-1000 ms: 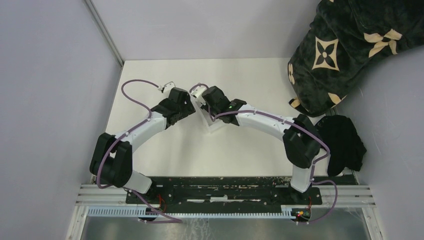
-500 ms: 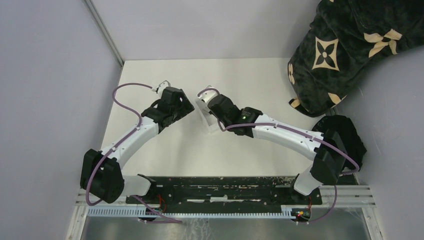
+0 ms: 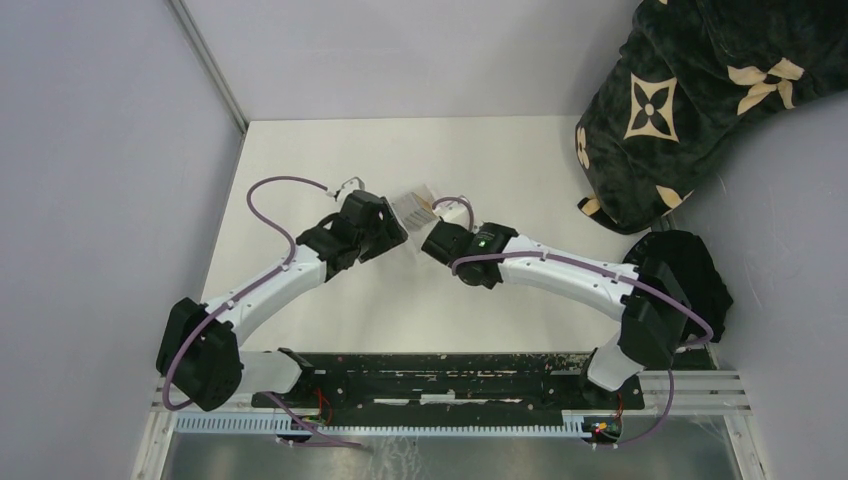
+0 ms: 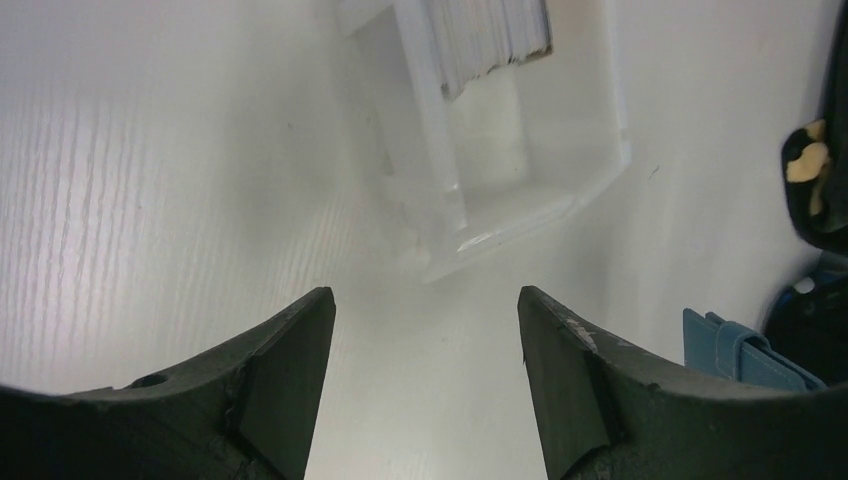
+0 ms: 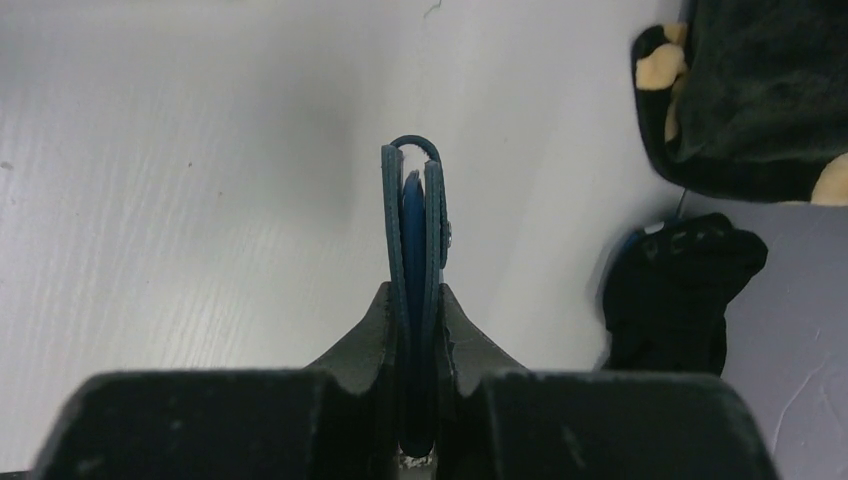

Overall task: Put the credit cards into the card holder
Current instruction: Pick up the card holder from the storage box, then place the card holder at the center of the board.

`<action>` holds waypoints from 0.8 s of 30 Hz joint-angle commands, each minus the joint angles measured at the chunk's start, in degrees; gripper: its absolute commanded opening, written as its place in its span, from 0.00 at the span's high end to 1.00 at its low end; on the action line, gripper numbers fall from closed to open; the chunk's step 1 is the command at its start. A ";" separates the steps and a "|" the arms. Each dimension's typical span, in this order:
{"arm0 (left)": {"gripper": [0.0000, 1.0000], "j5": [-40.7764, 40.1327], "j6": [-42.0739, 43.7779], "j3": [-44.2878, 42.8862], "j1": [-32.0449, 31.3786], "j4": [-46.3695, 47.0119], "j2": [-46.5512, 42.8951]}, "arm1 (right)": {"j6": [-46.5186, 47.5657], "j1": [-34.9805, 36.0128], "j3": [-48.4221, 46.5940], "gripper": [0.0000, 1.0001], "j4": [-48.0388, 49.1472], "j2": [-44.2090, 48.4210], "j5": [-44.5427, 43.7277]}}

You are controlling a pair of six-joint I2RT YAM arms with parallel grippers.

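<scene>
Left tool (image 4: 422, 300) hangs released over the counter (image 4: 150, 150), the clear tray (image 4: 545, 205) of credit cards (image 4: 490, 40) at its twelve o'clock. A clumsy reach could shove that light tray or pinch several at once. At three o'clock, right tool (image 5: 415, 296) clenches the card holder (image 5: 412, 220) folded shut: no card gets in, I'd say.

The left arm (image 3: 265, 287) and right arm (image 3: 572, 280) have white links, black joints and purple cables (image 3: 268, 188). The left hand (image 4: 422, 310) is dark grey.
</scene>
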State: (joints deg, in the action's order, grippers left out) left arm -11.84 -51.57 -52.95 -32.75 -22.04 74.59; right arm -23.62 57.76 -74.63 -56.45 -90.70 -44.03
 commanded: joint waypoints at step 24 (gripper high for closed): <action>0.26 -7.39 -6.05 7.73 -4.64 -0.30 -9.92 | -14.13 4.23 -11.36 0.36 4.34 -8.86 6.85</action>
State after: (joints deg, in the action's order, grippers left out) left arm -17.82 -54.39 -44.91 -37.10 -22.76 65.08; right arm -40.71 61.98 -85.10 -54.74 -105.43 -35.31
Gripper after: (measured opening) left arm 0.740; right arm 0.637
